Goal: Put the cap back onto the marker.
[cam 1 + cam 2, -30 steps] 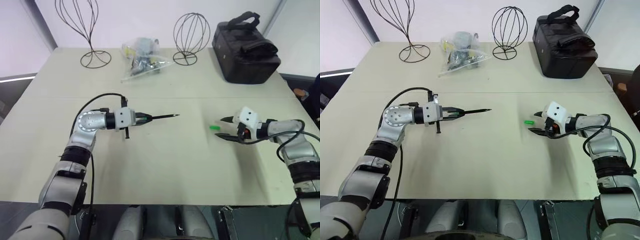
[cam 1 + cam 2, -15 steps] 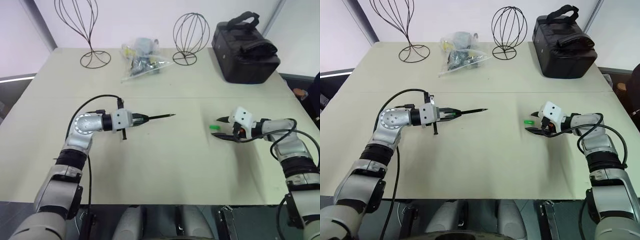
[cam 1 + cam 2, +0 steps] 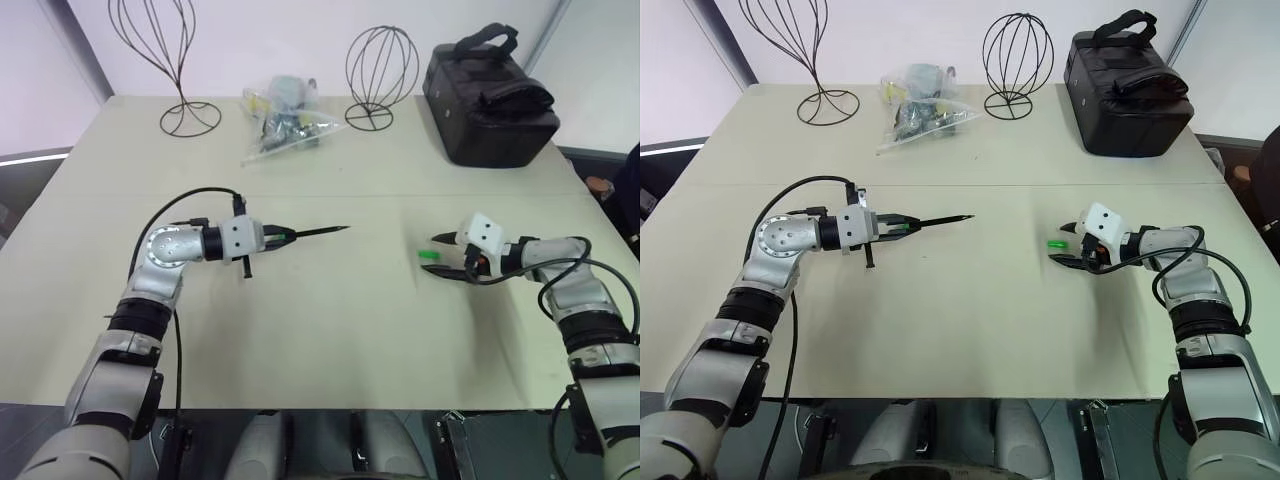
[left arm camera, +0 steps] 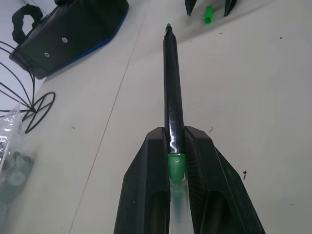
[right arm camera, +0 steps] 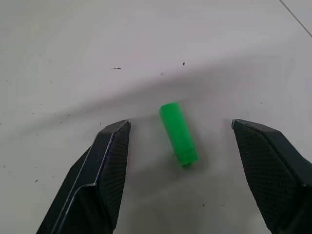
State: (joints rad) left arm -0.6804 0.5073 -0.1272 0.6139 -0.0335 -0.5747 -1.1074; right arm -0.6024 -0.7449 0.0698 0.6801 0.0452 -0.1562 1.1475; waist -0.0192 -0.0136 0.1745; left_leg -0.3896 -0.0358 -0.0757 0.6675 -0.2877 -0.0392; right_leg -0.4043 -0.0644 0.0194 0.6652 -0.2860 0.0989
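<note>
Head stereo pair looking down over the table (image 3: 330, 330), wrist cameras close along fingers, all sharing the tabletop

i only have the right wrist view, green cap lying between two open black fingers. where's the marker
Observer: The left gripper is shut on the marker, held above the table with its tip aimed toward your side.
Operator: is the tip bare
Observer: Yes. The left wrist view shows a small green tip with nothing on it.
Operator: anything near the cap i could bump
Observer: No. The black bag, the two wire stands and the plastic bag of parts all sit along the far edge, well beyond the right gripper.
</note>
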